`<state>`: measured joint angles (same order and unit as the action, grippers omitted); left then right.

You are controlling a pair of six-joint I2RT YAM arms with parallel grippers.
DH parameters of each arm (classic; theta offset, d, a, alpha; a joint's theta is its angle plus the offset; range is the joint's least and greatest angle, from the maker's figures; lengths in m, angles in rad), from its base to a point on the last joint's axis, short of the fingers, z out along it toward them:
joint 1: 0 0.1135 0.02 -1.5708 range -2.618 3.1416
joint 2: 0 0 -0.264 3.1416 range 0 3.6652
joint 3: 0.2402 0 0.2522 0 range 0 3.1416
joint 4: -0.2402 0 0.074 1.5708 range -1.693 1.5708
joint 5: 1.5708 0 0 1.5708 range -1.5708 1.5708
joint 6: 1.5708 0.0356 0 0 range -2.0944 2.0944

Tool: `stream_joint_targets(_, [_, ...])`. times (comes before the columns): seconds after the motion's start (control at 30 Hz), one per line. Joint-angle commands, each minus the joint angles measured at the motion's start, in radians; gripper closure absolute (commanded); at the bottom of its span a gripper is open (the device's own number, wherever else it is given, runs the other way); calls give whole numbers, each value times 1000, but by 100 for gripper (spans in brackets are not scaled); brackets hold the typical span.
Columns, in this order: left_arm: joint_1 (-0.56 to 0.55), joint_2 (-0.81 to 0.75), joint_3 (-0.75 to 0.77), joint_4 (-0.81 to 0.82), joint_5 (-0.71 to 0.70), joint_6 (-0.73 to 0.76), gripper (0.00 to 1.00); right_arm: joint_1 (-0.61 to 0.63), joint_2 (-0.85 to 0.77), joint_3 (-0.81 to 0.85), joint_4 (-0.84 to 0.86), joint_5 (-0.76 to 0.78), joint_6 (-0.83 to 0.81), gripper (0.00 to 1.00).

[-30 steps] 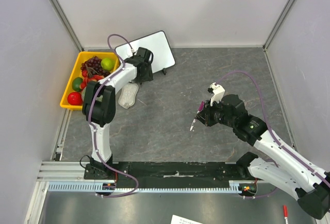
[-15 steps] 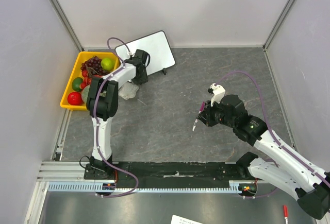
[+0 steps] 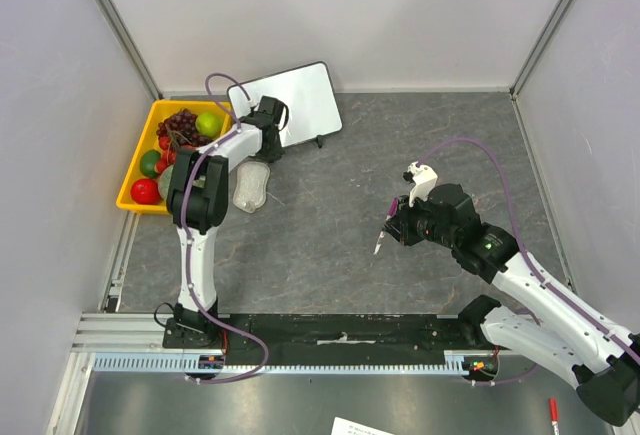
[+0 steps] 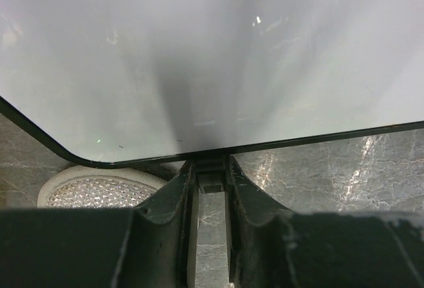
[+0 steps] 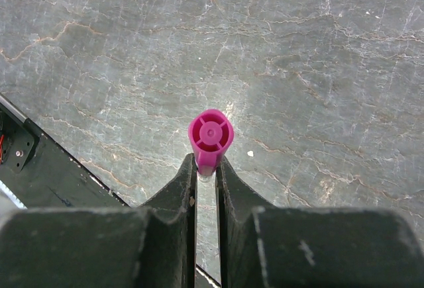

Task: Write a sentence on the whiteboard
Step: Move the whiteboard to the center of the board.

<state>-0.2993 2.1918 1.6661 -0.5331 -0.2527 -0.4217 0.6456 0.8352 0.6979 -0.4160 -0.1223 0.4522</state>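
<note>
Whiteboard edge pinched by left gripper; right gripper clamps a magenta marker.

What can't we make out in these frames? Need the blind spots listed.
1. Writing end of the marker: right wrist view shows it end-on; top view too small. Capped or not, cannot tell.
2. Near-left corner of the whiteboard: top view, covered by the left end effector and its arm.
3. Far part of the whiteboard: left wrist view, cut off by the picture's top edge.
4. The grey pad: left wrist view, partly behind the whiteboard.
</note>
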Motion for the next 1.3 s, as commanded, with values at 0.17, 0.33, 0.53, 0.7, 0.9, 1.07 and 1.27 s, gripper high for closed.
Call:
stream_joint_targets(0.17, [-34, -99, -127, 24, 119, 24, 98, -1, -2, 11, 6, 12, -7, 100])
stream_joint_targets(0.33, [-101, -147, -239, 47, 127, -14, 98, -1, 2, 26, 2, 10, -7, 100])
stream_joint_targets(0.53, [-187, -224, -350, 53, 115, -52, 98, -3, -1, 40, -7, 13, -9, 100])
stream_joint_targets(0.7, [-242, -302, -451, 53, 124, -113, 98, -3, -4, 52, -18, 24, -15, 100])
stream_joint_targets(0.9, [-325, -398, -584, 53, 109, -232, 98, -1, 2, 72, -24, 36, -23, 100])
stream_joint_targets(1.07, [-414, -448, -661, 9, 73, -317, 98, -1, 7, 89, -29, 36, -26, 100])
stream_joint_targets(1.27, [-484, -521, -782, -16, 61, -428, 98, -1, -2, 89, -32, 39, -26, 100])
